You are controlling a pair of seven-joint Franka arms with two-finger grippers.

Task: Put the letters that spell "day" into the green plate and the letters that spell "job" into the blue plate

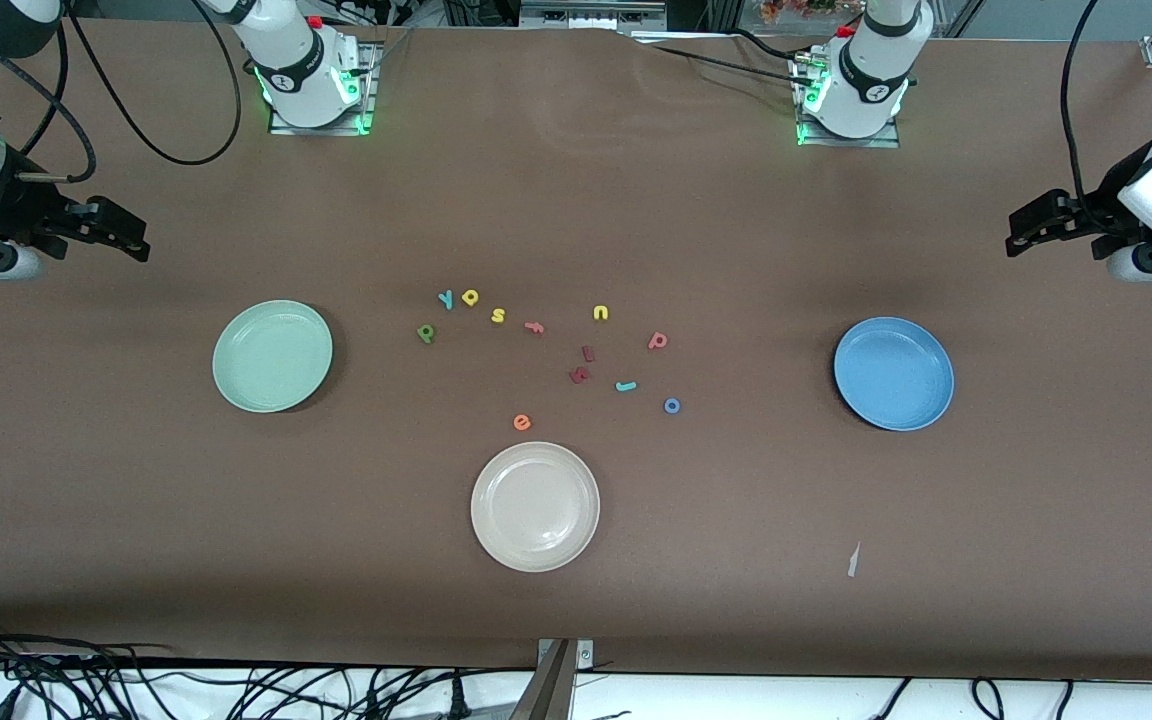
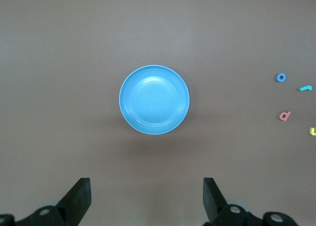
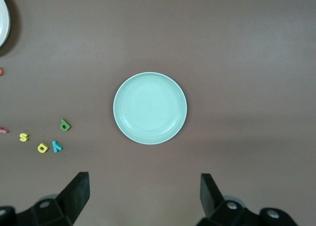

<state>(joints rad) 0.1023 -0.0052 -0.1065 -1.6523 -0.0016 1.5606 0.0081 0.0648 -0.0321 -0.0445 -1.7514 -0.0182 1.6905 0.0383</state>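
The green plate (image 1: 272,356) lies empty toward the right arm's end of the table, the blue plate (image 1: 893,373) empty toward the left arm's end. Between them lie the green d (image 1: 426,333), light blue y (image 1: 447,299) and yellow a (image 1: 470,296), and, closer to the blue plate, the pinkish-red b (image 1: 658,341), teal j (image 1: 626,386) and blue o (image 1: 672,405). My right gripper (image 1: 141,243) hangs open over bare table at its end, looking down on the green plate (image 3: 149,108). My left gripper (image 1: 1013,238) hangs open at its end, above bare table.
A cream-white plate (image 1: 535,506) sits nearer the front camera than the letters. Among the letters lie a yellow s (image 1: 498,316), a yellow u (image 1: 601,313), a pink letter (image 1: 534,327), two dark red letters (image 1: 580,375) and an orange e (image 1: 522,422). A paper scrap (image 1: 852,560) lies near the front edge.
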